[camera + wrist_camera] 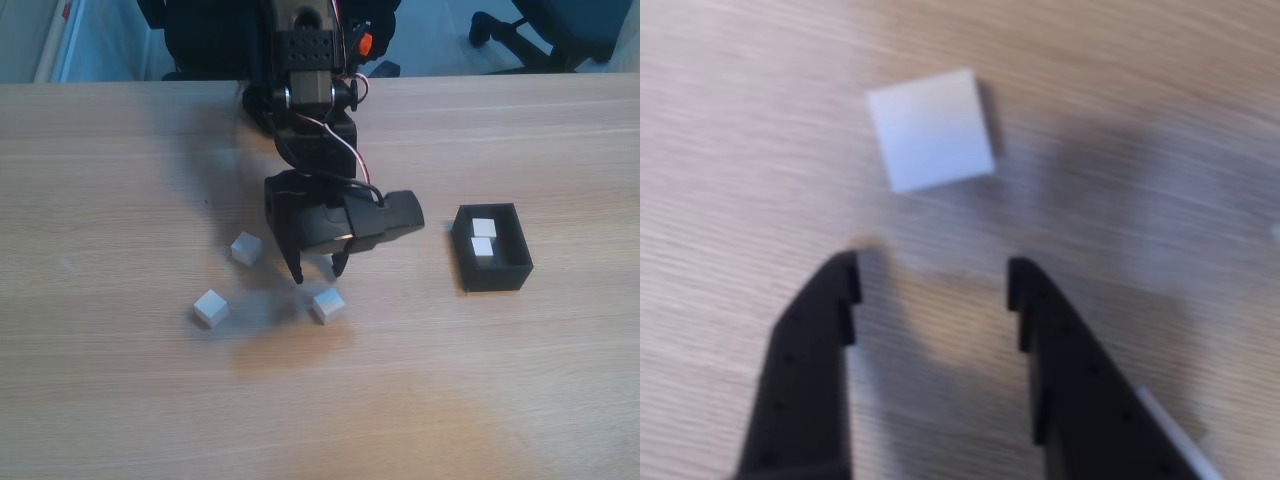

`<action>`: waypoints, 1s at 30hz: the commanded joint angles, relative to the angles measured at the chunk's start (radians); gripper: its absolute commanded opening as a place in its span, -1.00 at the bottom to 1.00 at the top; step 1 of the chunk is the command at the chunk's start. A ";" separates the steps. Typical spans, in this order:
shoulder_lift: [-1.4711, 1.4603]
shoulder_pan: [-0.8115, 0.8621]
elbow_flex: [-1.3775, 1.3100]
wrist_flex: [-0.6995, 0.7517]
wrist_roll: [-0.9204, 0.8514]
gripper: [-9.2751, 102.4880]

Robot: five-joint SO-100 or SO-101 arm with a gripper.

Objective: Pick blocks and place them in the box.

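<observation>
A black two-finger gripper (318, 272) is seen poised low over a wooden table (120, 400), its jaws parted and nothing held between them. In the wrist view the gripper (932, 275) is shown with one white cube (931, 130) lying just beyond the fingertips, apart from both. In the fixed view three white cubes are scattered around the gripper near the table's middle: one (327, 305) just below the fingertips, one (245, 248) to its left, and one (210, 308) farther toward the near edge. The black box (492, 274) is set well apart toward the right edge, two cubes (484, 239) resting inside it one behind the other. Red-and-white wires (345, 140) are looped along the arm (310, 100), and an office chair base (520, 25) is visible beyond the far edge.
</observation>
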 commanded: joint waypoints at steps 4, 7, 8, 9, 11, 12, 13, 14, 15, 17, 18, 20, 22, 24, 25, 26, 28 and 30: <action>-0.043 0.003 -0.083 -0.040 0.003 -0.56; -0.066 0.002 -0.103 -0.052 0.005 -0.56; -0.074 0.002 -0.110 -0.054 0.005 -0.56; -0.083 0.002 -0.118 -0.057 0.005 -0.56; -0.101 0.000 -0.138 -0.060 0.003 -0.56; -0.110 0.000 -0.147 -0.060 0.003 -0.56; -0.120 -0.002 -0.158 -0.060 0.003 -0.56; -0.130 -0.005 -0.169 -0.060 0.005 -0.56; -0.140 -0.006 -0.181 -0.060 0.009 -0.56; -0.160 -0.012 -0.202 -0.060 0.017 -0.56; -0.167 -0.015 -0.213 -0.060 0.021 -0.56; -0.186 -0.021 -0.232 -0.060 0.026 -0.56; -0.204 -0.026 -0.249 -0.060 0.034 -0.56; -0.221 -0.028 -0.265 -0.060 0.037 -0.57; -0.229 -0.028 -0.272 -0.060 0.035 -0.58; -0.235 -0.028 -0.276 -0.061 0.032 -0.58; -0.242 -0.026 -0.282 -0.063 0.029 -0.62; -0.244 -0.026 -0.284 -0.061 0.026 -0.70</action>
